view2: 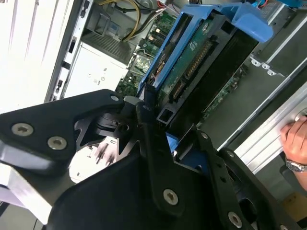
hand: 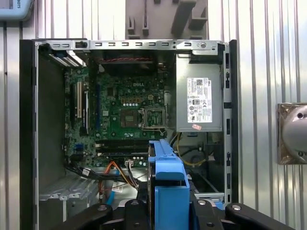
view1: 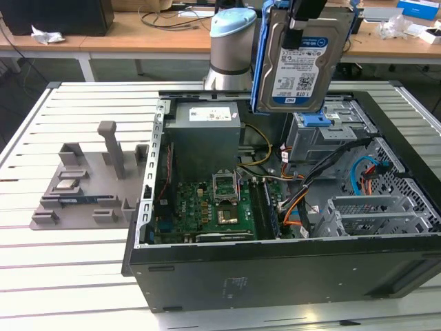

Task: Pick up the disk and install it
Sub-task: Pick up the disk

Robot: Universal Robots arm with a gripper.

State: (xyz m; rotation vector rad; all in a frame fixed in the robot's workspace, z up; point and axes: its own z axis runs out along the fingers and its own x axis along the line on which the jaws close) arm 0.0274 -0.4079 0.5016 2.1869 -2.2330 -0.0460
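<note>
The disk (view1: pixel 300 65), silver with a white-and-blue label and blue side rails, hangs upright high above the open computer case (view1: pixel 275 269). My gripper (view1: pixel 302 21) is shut on its upper edge. Directly below the disk in the exterior view sits the grey drive cage with a blue latch (view1: pixel 322 127). In the second wrist view the black fingers (view2: pixel 144 120) clamp the disk (view2: pixel 192 62), whose circuit-board side and connector face the camera. In the first wrist view the disk's blue rail (hand: pixel 168 187) sticks out from the gripper (hand: pixel 165 211) over the case.
Inside the case lie the motherboard (view1: pixel 207 207), the grey power supply (view1: pixel 204 138) and loose cables (view1: pixel 303 200). A grey fixture (view1: pixel 89 183) stands on the slatted table at the exterior view's left. A person's hand (view2: pixel 295 139) rests beside the case.
</note>
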